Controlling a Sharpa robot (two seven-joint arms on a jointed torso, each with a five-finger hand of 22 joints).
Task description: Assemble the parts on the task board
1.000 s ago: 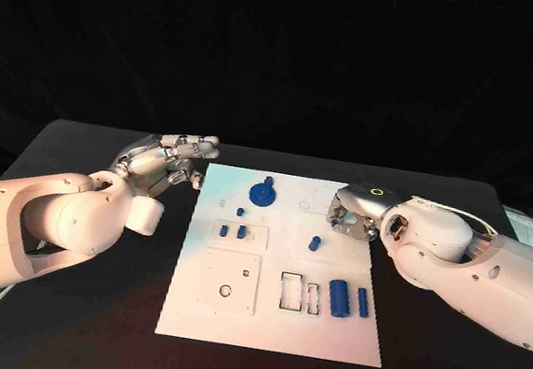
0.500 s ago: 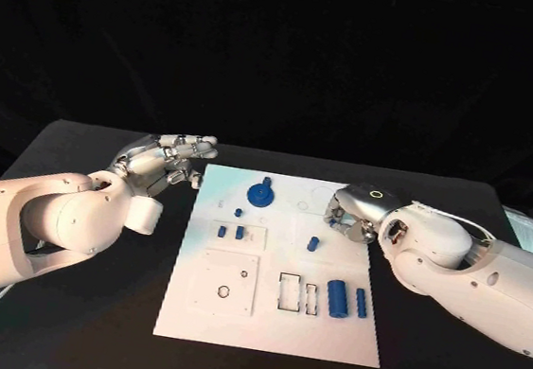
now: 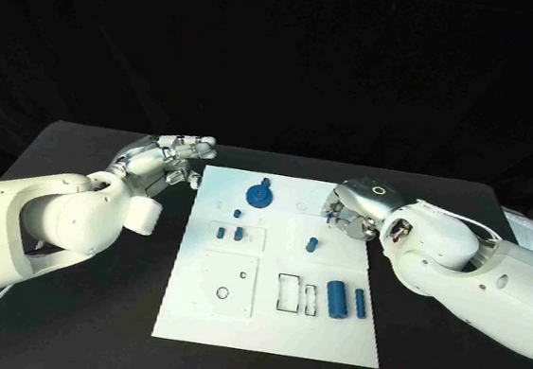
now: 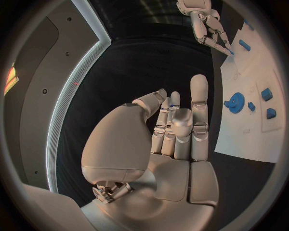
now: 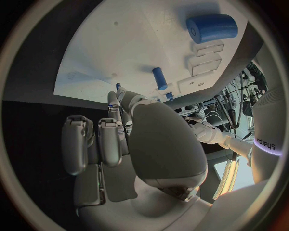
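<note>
Start at your right hand (image 3: 356, 211): its fingers (image 5: 90, 139) are curled in side by side over the board's two o'clock edge, and as far as the wrist view lets you judge they hold a small blue part at the tips. Your left hand (image 3: 160, 159) sits just off the board's ten o'clock corner, fingers (image 4: 180, 120) straight, pressed together and empty.

The task board (image 3: 324, 338) is a flat, matte white plate in the middle of the black table (image 3: 50, 321). On it, the blue gear-like disc (image 3: 261, 193) lies at eleven o'clock. The small peg (image 3: 312, 244) lies nearest your right fingers, near the board's centre. Two small blocks (image 3: 230, 232) sit at nine o'clock, and the two larger cylinders (image 3: 347, 300) at four o'clock beside rectangular slots (image 3: 298, 293).

Expect these parts to be rigid, light moulded plastic with smooth skins, so they'll likely skid or roll if nudged. Take the peg across its round flanks at mid-length with a fingertip pinch. Grip the cylinders the same way, and take the disc by its rim.
</note>
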